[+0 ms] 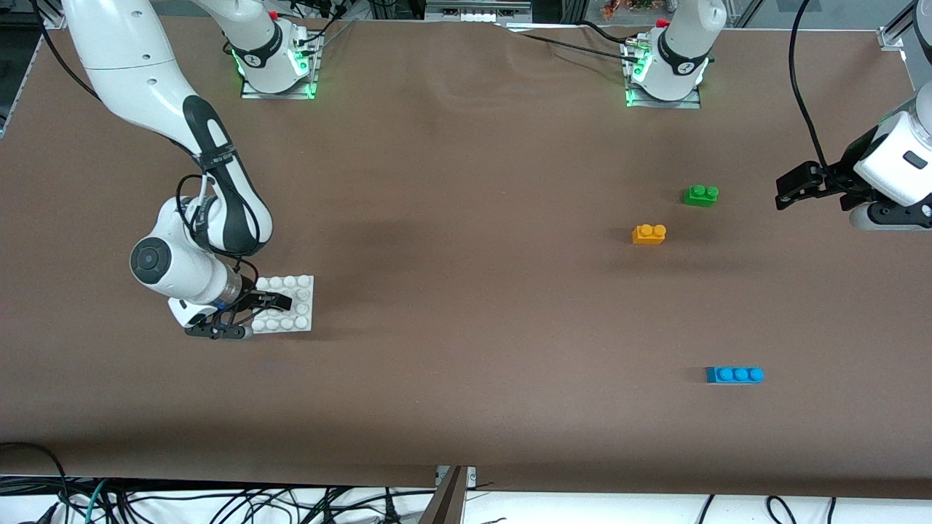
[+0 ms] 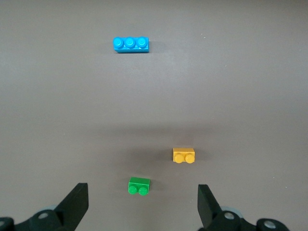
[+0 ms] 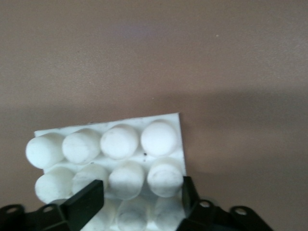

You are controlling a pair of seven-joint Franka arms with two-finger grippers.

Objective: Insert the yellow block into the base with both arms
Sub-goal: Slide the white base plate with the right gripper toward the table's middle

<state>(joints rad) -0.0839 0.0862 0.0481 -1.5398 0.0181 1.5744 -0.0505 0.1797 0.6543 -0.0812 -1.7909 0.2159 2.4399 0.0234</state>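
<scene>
Right tool [image 1: 244, 314]: down on base [image 1: 300, 306], jaws straddling its edge studs, closing; grip not yet certain. Seat it square before you lift. Left tool [image 1: 790, 188]: open, waiting above tabletop [image 1: 466, 291] nr green brick [image 1: 700, 195]. Yellow block [image 1: 649, 233]: loose, beside green.

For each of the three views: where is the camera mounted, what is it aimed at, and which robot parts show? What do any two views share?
Front: high across the table, facing both bases; shows both arms, the base, yellow block, green brick, blue brick.
Left wrist: looks down past the open left gripper, over the green brick.
Right wrist: looks down past the right gripper, its fingers astride the base's studs.
Shared: front and left wrist show all three bricks; front and right wrist show the base.
</scene>
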